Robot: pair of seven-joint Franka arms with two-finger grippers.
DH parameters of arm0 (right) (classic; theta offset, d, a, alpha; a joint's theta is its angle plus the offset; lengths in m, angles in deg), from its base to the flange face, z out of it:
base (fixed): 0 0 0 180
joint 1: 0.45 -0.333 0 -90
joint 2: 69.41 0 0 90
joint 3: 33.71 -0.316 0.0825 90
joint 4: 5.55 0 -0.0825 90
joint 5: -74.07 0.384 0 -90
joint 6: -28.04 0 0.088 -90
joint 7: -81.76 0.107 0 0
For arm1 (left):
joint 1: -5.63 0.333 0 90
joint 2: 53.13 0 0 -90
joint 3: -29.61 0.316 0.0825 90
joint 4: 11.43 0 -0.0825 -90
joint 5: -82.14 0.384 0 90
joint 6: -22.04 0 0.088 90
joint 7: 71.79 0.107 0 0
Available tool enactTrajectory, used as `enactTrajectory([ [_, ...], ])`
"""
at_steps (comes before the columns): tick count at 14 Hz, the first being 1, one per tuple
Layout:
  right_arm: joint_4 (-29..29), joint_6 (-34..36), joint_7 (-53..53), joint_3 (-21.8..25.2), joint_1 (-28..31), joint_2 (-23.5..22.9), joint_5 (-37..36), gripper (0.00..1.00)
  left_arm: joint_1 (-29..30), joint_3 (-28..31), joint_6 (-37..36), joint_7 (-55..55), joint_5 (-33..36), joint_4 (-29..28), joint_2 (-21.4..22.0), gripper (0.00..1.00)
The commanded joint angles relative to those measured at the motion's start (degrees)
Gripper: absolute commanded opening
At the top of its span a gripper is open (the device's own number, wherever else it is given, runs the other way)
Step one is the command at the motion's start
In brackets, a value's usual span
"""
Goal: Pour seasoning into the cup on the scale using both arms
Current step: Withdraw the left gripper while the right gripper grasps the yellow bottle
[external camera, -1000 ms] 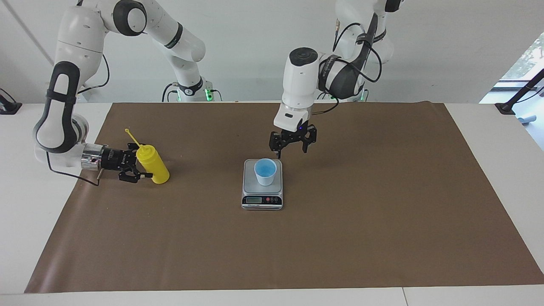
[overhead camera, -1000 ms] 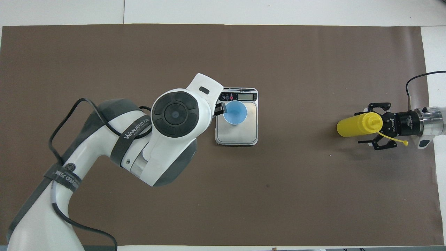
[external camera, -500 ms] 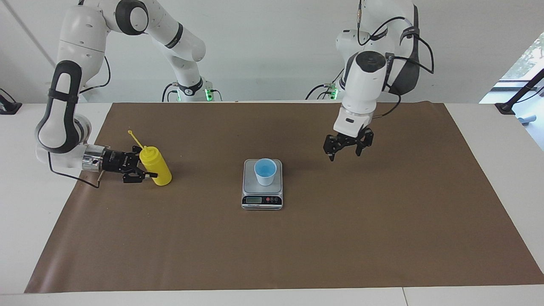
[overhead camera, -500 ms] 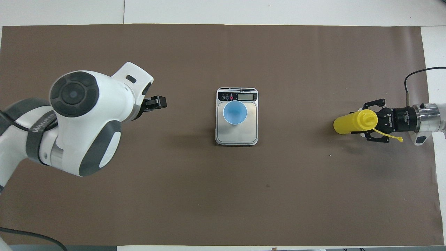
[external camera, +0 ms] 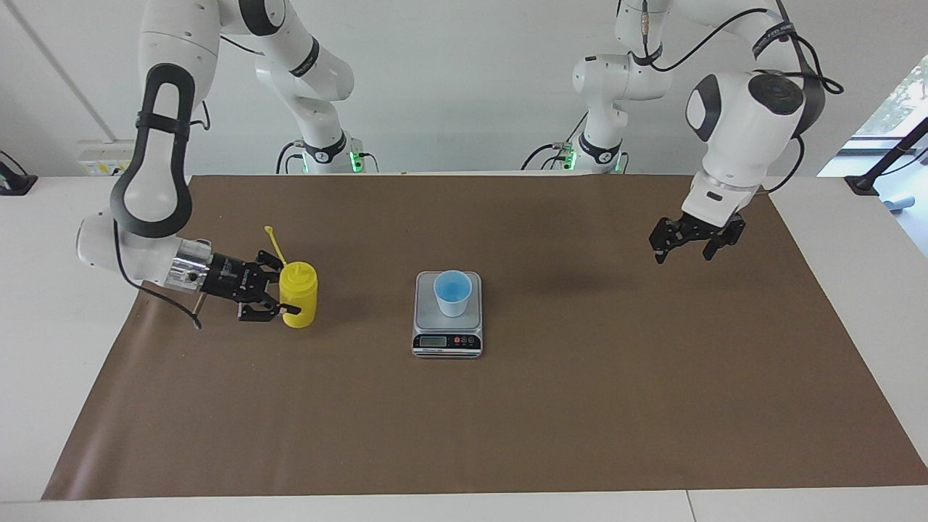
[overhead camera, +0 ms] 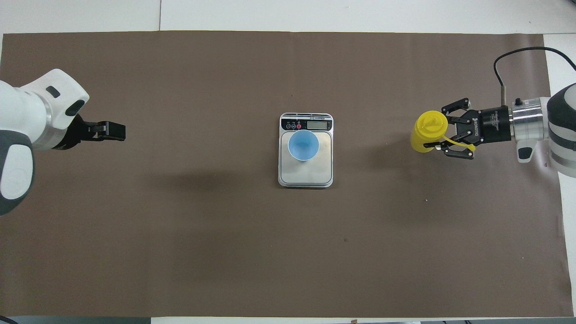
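Facing view: right gripper (external camera: 274,298) clamps the upright yellow squeeze bottle (external camera: 299,294) toward the right arm's end of the brown mat (external camera: 580,406). Light blue cup (external camera: 452,292) stands on the scale (external camera: 447,319) at mid-mat. Left gripper (external camera: 689,243) hangs over the mat, fingers parted, holding nothing.

Overhead view: bottle (overhead camera: 427,131) in the right gripper (overhead camera: 443,135), well apart from the cup (overhead camera: 303,145) on the scale (overhead camera: 306,175); left gripper (overhead camera: 105,131) over the mat's other end.

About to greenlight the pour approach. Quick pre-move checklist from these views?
1. Cup upright on scale platform: ok.
2. Seasoning bottle in right pincer, fingers either side: ok.
3. Bottle cap off nozzle, strand loose: ok.
4. Left pincer empty, over the mat toward the left arm's end: ok.
5. Path over mat from bottle to cup free: ok.
6. Scale zeroed: cannot tell.
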Motion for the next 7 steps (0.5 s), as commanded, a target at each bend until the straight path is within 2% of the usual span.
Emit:
enactTrajectory([
  [1, -0.8, -4.9, 8.4, 0.2, -5.6, 1.7, -4.6, 0.0, 3.1, -0.4, -6.4, 6.0, -1.6, 3.8, 0.8, 1.0],
  [5, -1.7, -11.0, 21.0, 0.3, -14.5, 2.9, -17.3, 0.0, 4.3, -0.4, -13.3, 6.5, -2.1, 10.7, 0.3, 1.0],
  [7, -3.7, -12.0, 26.9, 0.2, -17.8, 2.8, -23.4, 0.0, 4.3, -0.4, -17.7, 6.5, -2.1, 14.4, -0.2, 1.0],
])
